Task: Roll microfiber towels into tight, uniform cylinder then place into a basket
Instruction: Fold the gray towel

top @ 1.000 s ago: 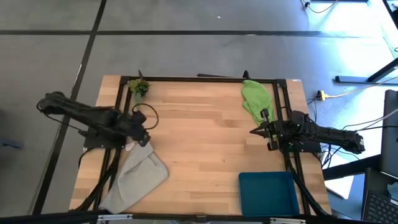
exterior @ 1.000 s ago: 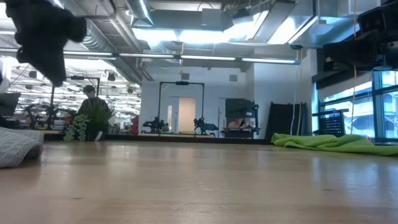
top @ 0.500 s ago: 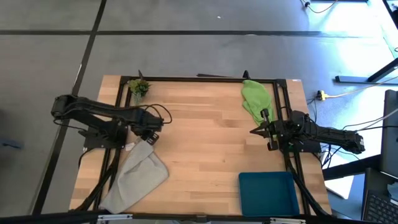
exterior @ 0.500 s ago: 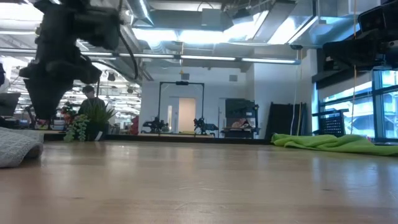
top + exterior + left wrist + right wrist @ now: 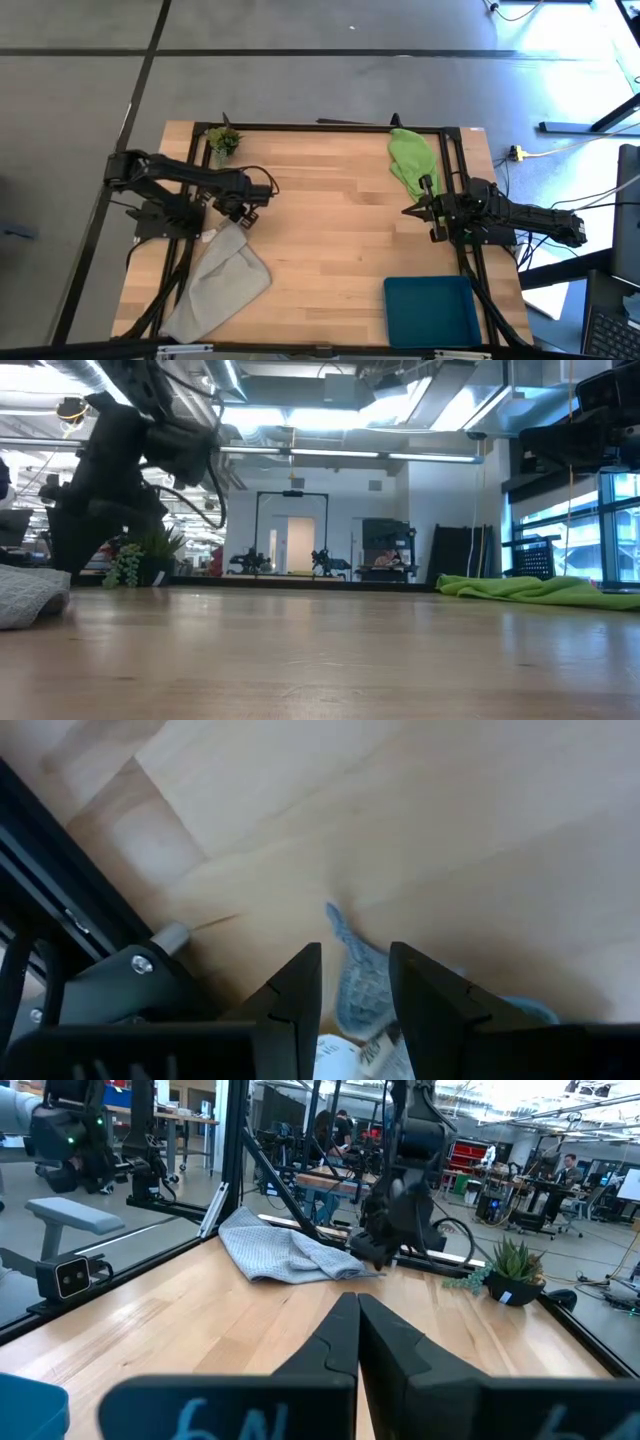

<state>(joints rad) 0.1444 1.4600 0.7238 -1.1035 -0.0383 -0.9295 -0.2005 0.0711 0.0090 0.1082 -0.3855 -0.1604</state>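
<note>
While the left gripper (image 5: pixel 240 212) hangs low over the left side of the table (image 5: pixel 330 220), its two dark fingers (image 5: pixel 300 990) stand a little apart. A corner of the grey towel (image 5: pixel 222 280) shows in the gap between them, seen from the left wrist. I cannot tell if the fingers are pressing the cloth or only sitting around it. From above, the gripper is right at the far tip of that towel.

The grey towel lies loose and flat on the near left part of the table. It is not rolled. Its near end hangs close to the table's near edge.

The green towel (image 5: pixel 410 160) lies in a soft heap at the far right, next to the black frame. It is not rolled either.

The blue basket (image 5: pixel 430 310) sits at the near right corner, well apart from both towels.

The right gripper (image 5: pixel 412 211) waits at the right side, between the green towel and the basket. Its fingers are pressed together and hold nothing.

A small plant (image 5: pixel 222 140) stands at the far left corner.
</note>
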